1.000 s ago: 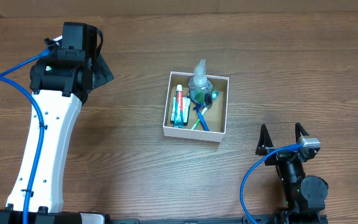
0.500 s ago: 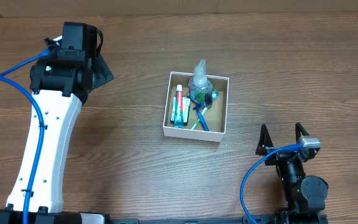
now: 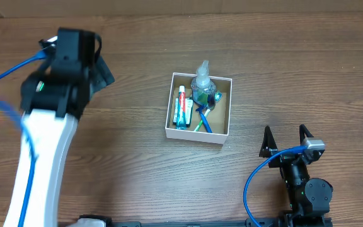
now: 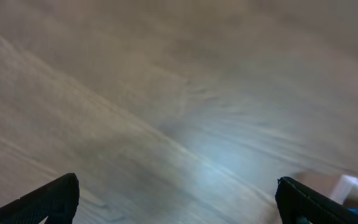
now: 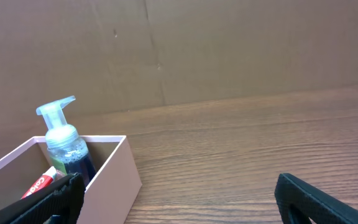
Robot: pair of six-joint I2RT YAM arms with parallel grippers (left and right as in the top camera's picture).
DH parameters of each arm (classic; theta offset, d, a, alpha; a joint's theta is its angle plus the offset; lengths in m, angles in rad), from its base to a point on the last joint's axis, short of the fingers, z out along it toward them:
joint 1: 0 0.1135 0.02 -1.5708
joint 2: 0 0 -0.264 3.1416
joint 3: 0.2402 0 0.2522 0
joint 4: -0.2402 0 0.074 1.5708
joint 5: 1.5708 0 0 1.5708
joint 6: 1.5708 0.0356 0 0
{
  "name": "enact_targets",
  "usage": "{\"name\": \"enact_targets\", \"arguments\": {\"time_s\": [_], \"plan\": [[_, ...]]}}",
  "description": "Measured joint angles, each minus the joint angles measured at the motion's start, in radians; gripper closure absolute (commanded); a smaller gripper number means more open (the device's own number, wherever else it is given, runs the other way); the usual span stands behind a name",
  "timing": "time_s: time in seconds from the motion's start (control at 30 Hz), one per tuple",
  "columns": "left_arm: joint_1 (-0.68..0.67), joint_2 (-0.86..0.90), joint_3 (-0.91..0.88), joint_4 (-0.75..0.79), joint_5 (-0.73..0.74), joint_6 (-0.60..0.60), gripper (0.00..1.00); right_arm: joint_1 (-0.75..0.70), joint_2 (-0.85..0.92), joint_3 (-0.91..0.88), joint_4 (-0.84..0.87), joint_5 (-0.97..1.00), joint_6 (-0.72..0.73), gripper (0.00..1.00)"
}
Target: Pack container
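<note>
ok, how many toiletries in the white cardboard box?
At least 4: red-and-white toothpaste tube by the left wall, clear pump bottle of dark blue liquid at the far wall, blue toothbrush beside the tube, green-and-white one crossing it. Others may be hidden.

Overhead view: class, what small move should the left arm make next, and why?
Probably pull the left tool away toward its own side to rest. The toothpaste, pump bottle and toothbrush lie inside the container, and this tool and the right tool both stand open, holding nothing.
</note>
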Motion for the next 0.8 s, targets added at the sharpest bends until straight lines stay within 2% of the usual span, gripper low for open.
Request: {"name": "enact_targets", "arguments": {"time_s": [0.17,0.4,0.8], "plan": [[-0.048,-0.285,0.0,0.002,0.0,0.0,0.0,0.0,0.0,0.0,0.0,0.0,0.0,0.0],[-0.05,-0.67,0.0,0.001,-0.001,0.0,0.0,0.0,0.0,0.0,0.0,0.0,0.0,0.0],[-0.05,-1.078,0.0,-0.002,-0.001,0.0,0.0,0.0,0.0,0.0,-0.001,0.0,0.0,0.0]]}}
